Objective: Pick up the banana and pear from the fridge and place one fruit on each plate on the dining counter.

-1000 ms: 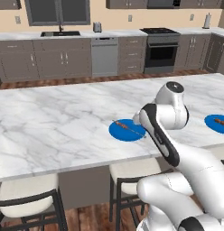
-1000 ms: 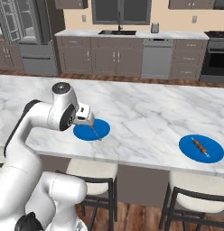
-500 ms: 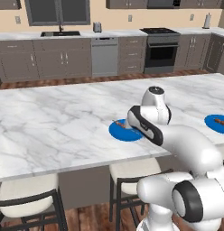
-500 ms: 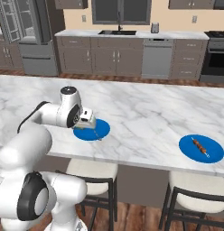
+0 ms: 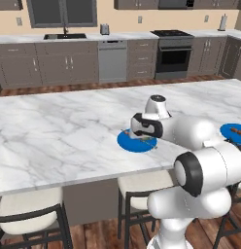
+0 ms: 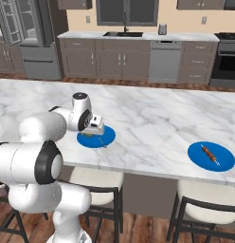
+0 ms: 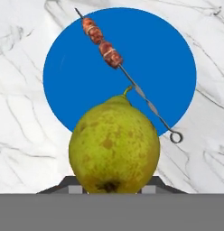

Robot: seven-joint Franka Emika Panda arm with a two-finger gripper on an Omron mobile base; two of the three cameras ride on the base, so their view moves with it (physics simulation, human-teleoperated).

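Two blue plates are seen on the dining counter (image 5: 59, 131), both near its stool-side edge. On the near plate (image 7: 77, 58) a metal skewer (image 7: 127, 76) with two reddish-brown meat pieces is laid; in the hand view its meat end lies toward the plate's upper-left rim and its ringed end juts past the rim onto the marble. The same plate is seen in the left base view (image 5: 128, 142) and in the right base view (image 6: 104, 138), partly covered by the robot's hand. The far plate (image 6: 222, 159), well apart from the first along the same edge of the counter, also carries a small skewer; a part of it is seen at the right edge of the left base view (image 5: 235, 131).

The pear (image 7: 114, 146) is held in the gripper (image 7: 114, 189), low over the near plate's edge, stem end pointed toward the plate and dark blossom end toward the camera. The jaws are closed against the pear's sides, only their dark tips being visible beneath the fruit. Whether the pear touches the plate cannot be told.

The arm is bent low over the counter, its forearm roughly level above the marble, with the hand (image 5: 142, 127) brought down at the near plate; the hand is also seen in the right base view (image 6: 94, 126).

Cushioned stools (image 6: 95, 180) are tucked beneath the counter's edge. The fridge (image 6: 29, 33) is seen beyond the counter, against the back wall.
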